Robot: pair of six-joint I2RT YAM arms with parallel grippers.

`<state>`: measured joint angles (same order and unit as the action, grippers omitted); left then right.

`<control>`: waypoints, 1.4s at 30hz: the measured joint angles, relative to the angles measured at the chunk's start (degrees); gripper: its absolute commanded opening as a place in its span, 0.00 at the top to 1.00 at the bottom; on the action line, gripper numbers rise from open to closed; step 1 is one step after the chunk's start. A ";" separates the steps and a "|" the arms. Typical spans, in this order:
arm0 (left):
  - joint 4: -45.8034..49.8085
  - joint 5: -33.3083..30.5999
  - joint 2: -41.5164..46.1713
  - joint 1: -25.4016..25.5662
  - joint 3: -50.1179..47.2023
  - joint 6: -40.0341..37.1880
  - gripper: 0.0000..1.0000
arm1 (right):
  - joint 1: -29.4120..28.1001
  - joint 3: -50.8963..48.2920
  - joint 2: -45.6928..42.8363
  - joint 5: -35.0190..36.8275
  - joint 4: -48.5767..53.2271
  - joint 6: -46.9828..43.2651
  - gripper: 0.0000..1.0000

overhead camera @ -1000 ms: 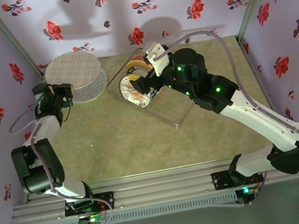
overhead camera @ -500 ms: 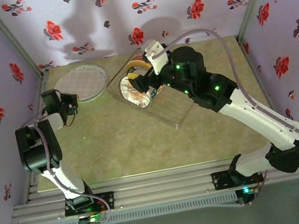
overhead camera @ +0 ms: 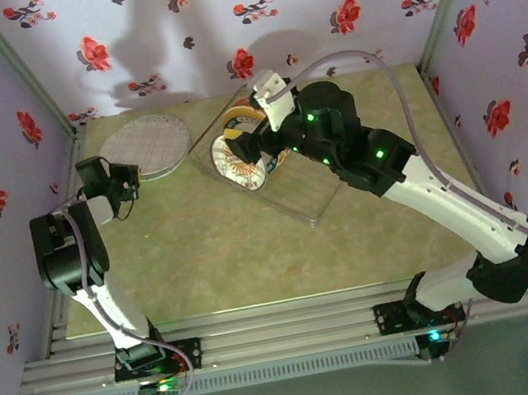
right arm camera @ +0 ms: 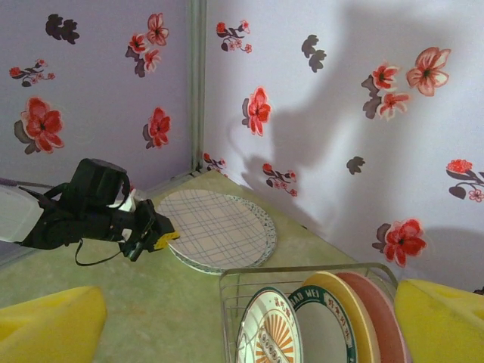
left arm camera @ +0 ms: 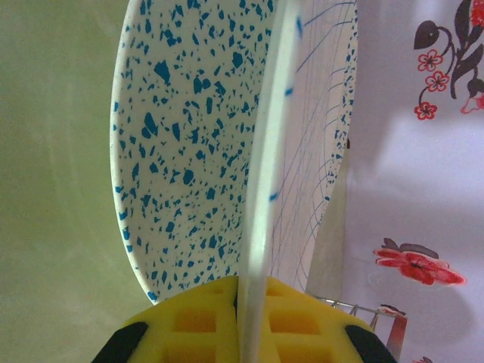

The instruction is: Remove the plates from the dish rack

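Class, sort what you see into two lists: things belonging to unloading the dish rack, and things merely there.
Belongs to the job: grid plate, sunburst plate, green-rimmed plate, orange-tan plate, pink plate, dish rack, left gripper, right gripper.

Merely there: floral walls, table, mounting rails.

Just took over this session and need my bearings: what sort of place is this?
Probably a staged test booth, not a real kitchen: flower-print walls box in a green table, the arms are bolted to a metal rail, and a wire dish rack holds a few plates.
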<state>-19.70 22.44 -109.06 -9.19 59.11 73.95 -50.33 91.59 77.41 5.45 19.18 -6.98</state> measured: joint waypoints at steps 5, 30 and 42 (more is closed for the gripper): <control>0.24 0.85 -1.38 -0.09 1.51 -0.50 0.93 | 0.00 0.00 0.61 -0.02 0.00 0.04 0.01; 24.50 2.64 -3.50 -0.09 15.72 -7.96 0.59 | 0.00 0.00 0.72 0.87 0.00 0.68 0.01; 36.11 1.49 -8.11 -0.09 22.05 -11.19 0.57 | 0.00 -0.70 0.61 1.81 0.02 1.25 0.01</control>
<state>16.40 23.92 -117.16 -9.28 81.17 62.76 -50.33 90.89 78.02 7.27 19.20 -5.74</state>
